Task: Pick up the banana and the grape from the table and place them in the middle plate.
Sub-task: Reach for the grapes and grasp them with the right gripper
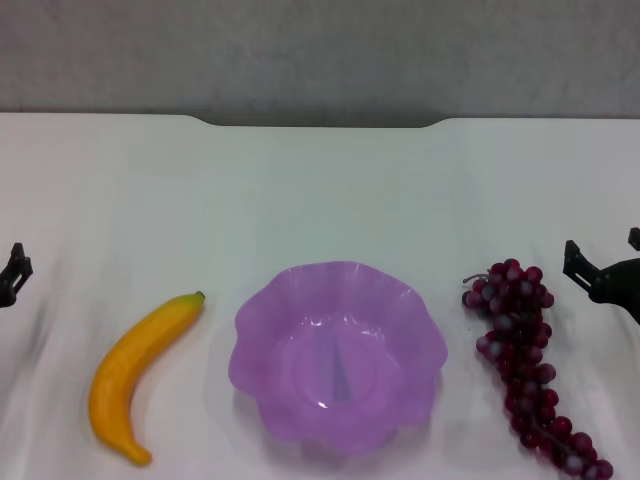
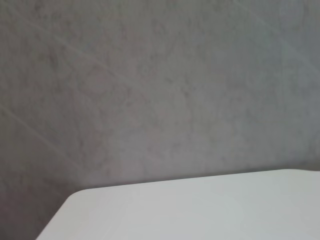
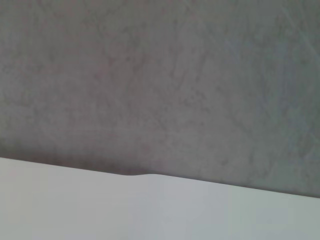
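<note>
The yellow-orange banana (image 1: 137, 372) lies on the white table (image 1: 320, 190) at the front left, its dark green tip toward the plate. The light purple scalloped plate (image 1: 338, 355) stands at the front middle and is empty. The bunch of dark red-purple grapes (image 1: 526, 360) lies at the front right. My left gripper (image 1: 14, 272) shows only as a dark tip at the left edge, apart from the banana. My right gripper (image 1: 603, 275) shows at the right edge, just right of the top of the grapes. Both wrist views show only table and wall.
A grey wall (image 1: 320, 50) stands behind the table's far edge, which has a shallow notch (image 1: 320, 122) in the middle. The table (image 2: 200, 210) and wall fill the left wrist view; the table edge with the notch (image 3: 140, 175) shows in the right wrist view.
</note>
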`<action>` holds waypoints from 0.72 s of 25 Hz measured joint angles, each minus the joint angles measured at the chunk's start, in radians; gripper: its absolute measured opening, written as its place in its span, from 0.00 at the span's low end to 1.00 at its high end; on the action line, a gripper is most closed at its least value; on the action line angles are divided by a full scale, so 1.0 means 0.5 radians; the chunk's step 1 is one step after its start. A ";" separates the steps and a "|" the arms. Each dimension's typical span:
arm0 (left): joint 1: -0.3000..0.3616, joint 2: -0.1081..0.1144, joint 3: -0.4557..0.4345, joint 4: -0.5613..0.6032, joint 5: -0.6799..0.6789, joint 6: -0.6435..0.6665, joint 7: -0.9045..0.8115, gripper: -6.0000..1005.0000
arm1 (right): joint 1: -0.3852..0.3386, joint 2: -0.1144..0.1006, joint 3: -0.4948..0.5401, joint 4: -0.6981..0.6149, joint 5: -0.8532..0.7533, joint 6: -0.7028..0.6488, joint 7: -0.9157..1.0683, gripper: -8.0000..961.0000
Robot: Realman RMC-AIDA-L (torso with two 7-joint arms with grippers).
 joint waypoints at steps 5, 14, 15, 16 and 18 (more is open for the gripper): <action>0.002 -0.001 -0.005 0.000 -0.007 -0.011 0.016 0.87 | 0.003 0.000 -0.016 -0.006 0.000 0.000 -0.001 0.94; -0.005 -0.009 -0.009 -0.012 -0.011 -0.019 0.002 0.87 | 0.017 0.000 -0.016 -0.010 0.000 0.000 -0.003 0.94; -0.005 -0.009 -0.009 -0.018 -0.012 -0.019 -0.001 0.87 | 0.018 0.000 -0.017 -0.010 0.000 0.001 -0.003 0.94; -0.002 -0.011 -0.009 -0.021 -0.012 -0.018 -0.003 0.87 | 0.019 0.000 -0.022 -0.003 0.000 0.012 -0.003 0.94; 0.008 -0.012 -0.009 -0.021 -0.012 -0.018 -0.003 0.87 | 0.031 -0.003 -0.035 0.035 0.000 0.059 -0.004 0.94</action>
